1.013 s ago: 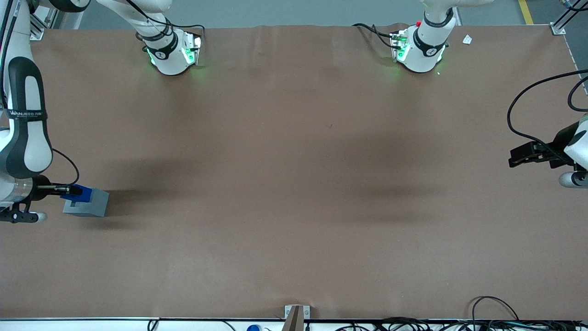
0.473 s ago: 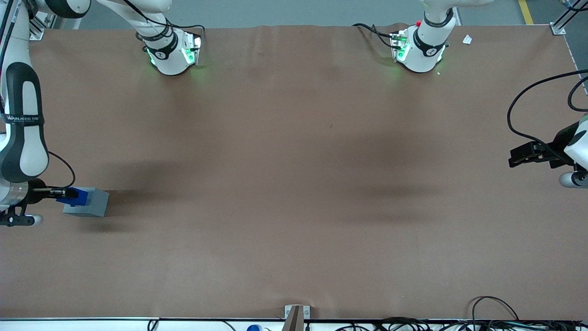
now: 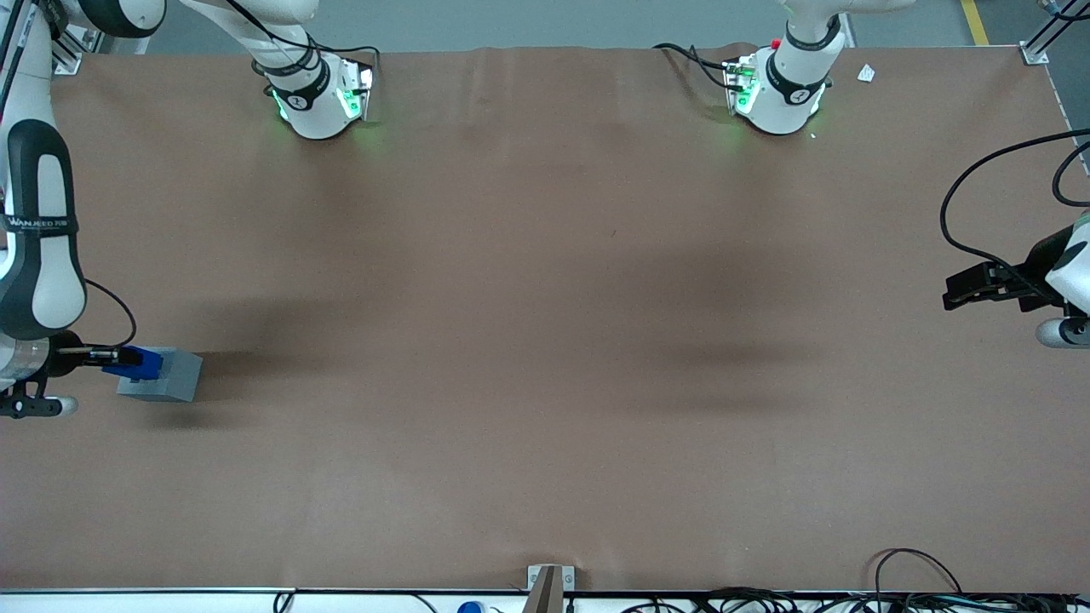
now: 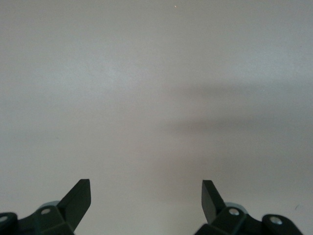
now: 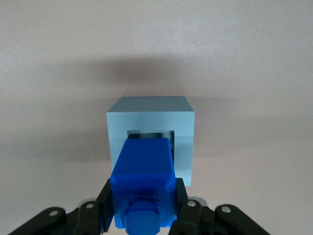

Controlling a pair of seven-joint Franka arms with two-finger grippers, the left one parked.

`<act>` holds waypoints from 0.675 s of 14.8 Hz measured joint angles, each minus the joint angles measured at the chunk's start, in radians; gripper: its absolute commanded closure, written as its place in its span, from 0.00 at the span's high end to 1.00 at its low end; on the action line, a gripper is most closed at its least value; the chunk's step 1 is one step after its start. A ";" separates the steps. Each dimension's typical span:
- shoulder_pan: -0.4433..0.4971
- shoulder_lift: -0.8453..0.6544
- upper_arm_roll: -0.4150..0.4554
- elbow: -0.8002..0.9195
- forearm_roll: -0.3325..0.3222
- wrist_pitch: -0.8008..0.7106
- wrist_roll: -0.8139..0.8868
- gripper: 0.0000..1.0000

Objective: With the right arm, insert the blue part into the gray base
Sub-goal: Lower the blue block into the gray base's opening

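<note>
At lower left of the front frame, gripper point(image 3: 115, 357) clamped on blue part point(image 5: 143, 176), its tip at gray base's point(image 5: 151, 120) hole.

Gripper point(image 3: 115, 358) at working arm's end of table point(image 3: 545, 340), clamped on blue part point(image 5: 143, 176) — part's leading end at square hole of gray base point(image 5: 150, 142), filling most of opening, thin dark gap visible at hole's edge. Base itself sole obstacle on cloth near gripper. Brown surface around base bare on all visible sides — wide free passage toward parked arm's end
</note>
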State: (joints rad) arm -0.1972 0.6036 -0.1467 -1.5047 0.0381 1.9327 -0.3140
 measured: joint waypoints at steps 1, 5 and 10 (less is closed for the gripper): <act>0.000 0.004 0.000 0.000 0.000 0.009 0.000 0.00; 0.000 0.009 0.000 0.002 0.000 0.022 0.000 0.00; -0.006 0.012 0.000 0.002 0.001 0.022 0.000 0.01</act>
State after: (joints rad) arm -0.2028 0.6155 -0.1467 -1.5028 0.0388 1.9552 -0.3143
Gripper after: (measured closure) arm 0.489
